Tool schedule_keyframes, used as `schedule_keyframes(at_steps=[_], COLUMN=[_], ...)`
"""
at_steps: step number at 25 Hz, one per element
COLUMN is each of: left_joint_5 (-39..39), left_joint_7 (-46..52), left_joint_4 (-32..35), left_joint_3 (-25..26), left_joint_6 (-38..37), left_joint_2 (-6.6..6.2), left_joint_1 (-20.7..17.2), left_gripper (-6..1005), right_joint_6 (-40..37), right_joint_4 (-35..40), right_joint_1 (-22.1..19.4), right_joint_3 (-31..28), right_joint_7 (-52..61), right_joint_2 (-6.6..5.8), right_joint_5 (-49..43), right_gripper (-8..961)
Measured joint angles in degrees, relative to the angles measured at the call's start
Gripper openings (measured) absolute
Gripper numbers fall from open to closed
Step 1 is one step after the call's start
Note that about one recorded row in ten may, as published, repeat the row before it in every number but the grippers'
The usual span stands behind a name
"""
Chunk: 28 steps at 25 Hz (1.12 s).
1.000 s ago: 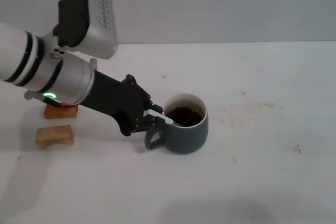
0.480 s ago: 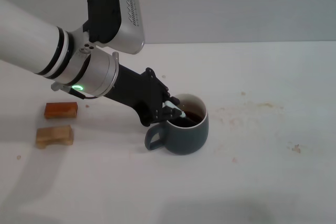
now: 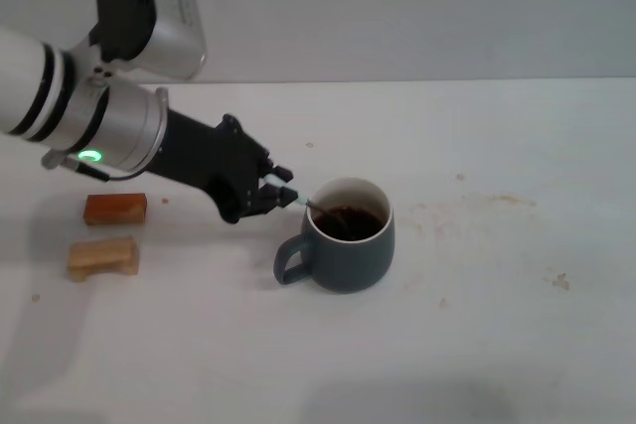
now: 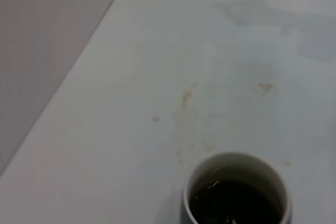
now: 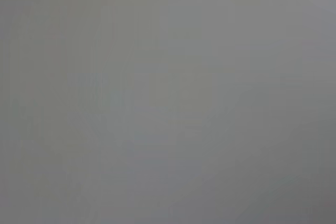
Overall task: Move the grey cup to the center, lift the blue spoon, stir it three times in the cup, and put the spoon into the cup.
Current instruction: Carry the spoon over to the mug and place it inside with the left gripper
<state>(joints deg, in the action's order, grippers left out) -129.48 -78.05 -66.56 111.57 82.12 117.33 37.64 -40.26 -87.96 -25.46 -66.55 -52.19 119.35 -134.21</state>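
The grey cup (image 3: 350, 250) stands on the white table near the middle, its handle toward my left arm, with dark liquid inside. My left gripper (image 3: 277, 190) sits just left of the cup's rim and is shut on the pale end of the blue spoon (image 3: 298, 201). The spoon slants down over the rim, its metal end in the liquid. The left wrist view shows the cup's white rim (image 4: 202, 167) and dark liquid from above; no fingers show there. My right gripper is out of view; its wrist view is plain grey.
An orange-brown wooden block (image 3: 115, 209) and a tan wooden block (image 3: 102, 256) lie at the left of the table. Faint brown stains (image 3: 492, 201) mark the table right of the cup.
My left gripper has swung with the spoon: at the same height by the cup's rim, and now a little farther to the left, with the spoon's handle pulled outward.
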Motion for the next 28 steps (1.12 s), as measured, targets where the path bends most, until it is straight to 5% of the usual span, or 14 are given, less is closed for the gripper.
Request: schedule_keyframes(at_steps=[7, 11, 28], left_joint_5=[0.6, 2.6, 4.9], left_joint_7=[1.7, 3.5, 1.8], left_joint_4=[-3.6, -6.0, -0.5], left_joint_3=[-1.6, -6.6, -10.2], left_joint_6=[2.1, 1.9, -8.4], left_joint_2=[0.64, 0.81, 0.66], left_joint_1=[-3.8, -5.1, -2.0], left_gripper=[178, 177, 190], right_joint_6=[0.0, 0.0, -0.5], right_joint_4=[-0.1, -0.1, -1.0], right_joint_1=[0.5, 0.8, -0.8], right_joint_3=[-0.3, -0.4, 1.1], right_joint_7=[0.0, 0.0, -0.5], right_joint_2=[-0.07, -0.09, -0.09], right_joint_5=[0.1, 0.1, -0.4], right_gripper=[11, 11, 11])
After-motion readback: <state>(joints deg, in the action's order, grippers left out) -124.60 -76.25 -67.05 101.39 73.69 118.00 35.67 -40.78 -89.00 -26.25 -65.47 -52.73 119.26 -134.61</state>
